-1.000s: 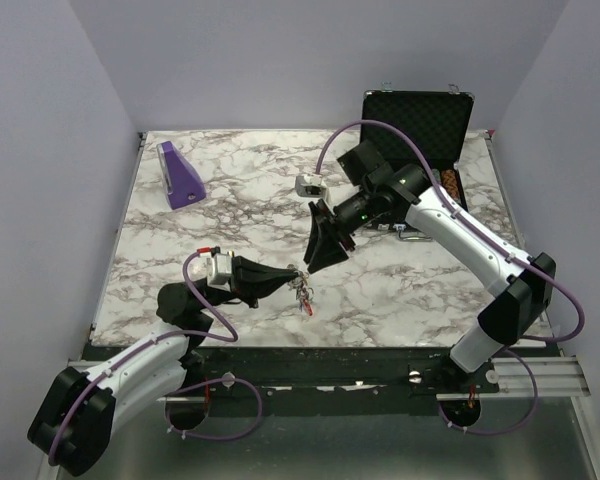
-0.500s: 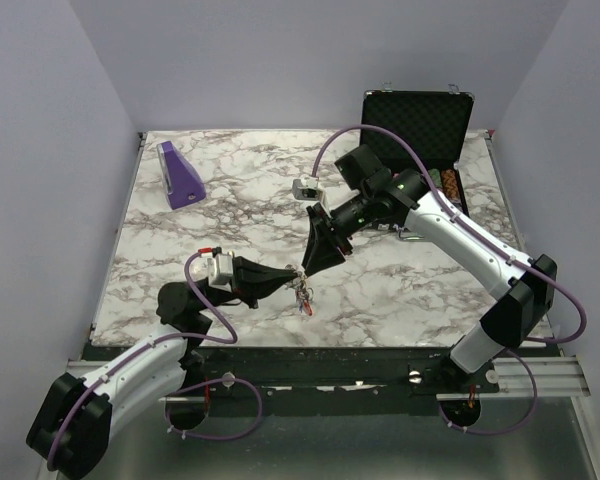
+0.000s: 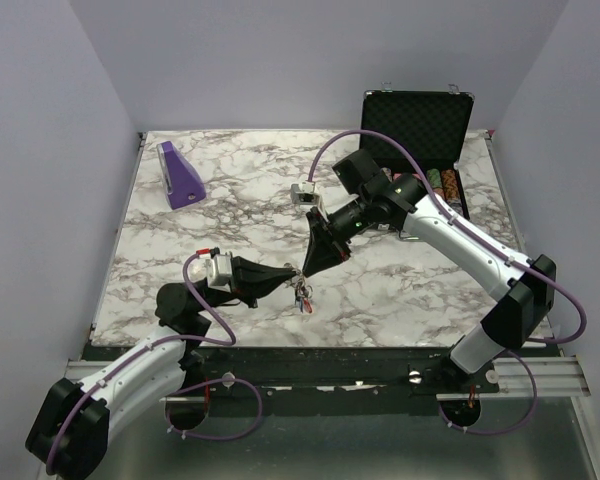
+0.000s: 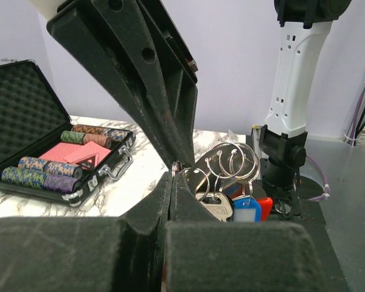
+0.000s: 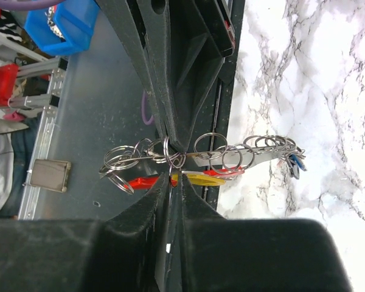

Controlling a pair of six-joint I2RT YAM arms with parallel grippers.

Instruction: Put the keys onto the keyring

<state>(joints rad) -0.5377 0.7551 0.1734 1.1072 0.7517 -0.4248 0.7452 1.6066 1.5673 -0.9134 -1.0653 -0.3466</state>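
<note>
At the keyring (image 5: 231, 159), the left gripper (image 5: 170, 143) clamps it. The right gripper (image 5: 172, 182), jaws narrow and grip unconfirmed, faces it tip-to-tip across the crosswise yellow key (image 5: 201, 179).

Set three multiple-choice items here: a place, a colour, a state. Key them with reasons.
1. The case sits at the table's: A far right corner; B near left corner; C centre.
2. The wedge is: A yellow; B purple; C green.
3. The left fingers are: A spread wide; B shut on the keyring; C clamped on the wedge.
A: the top view shows it at the far right. B: it is plainly purple. B: the left wrist view shows them pinched together on a ring.
</note>
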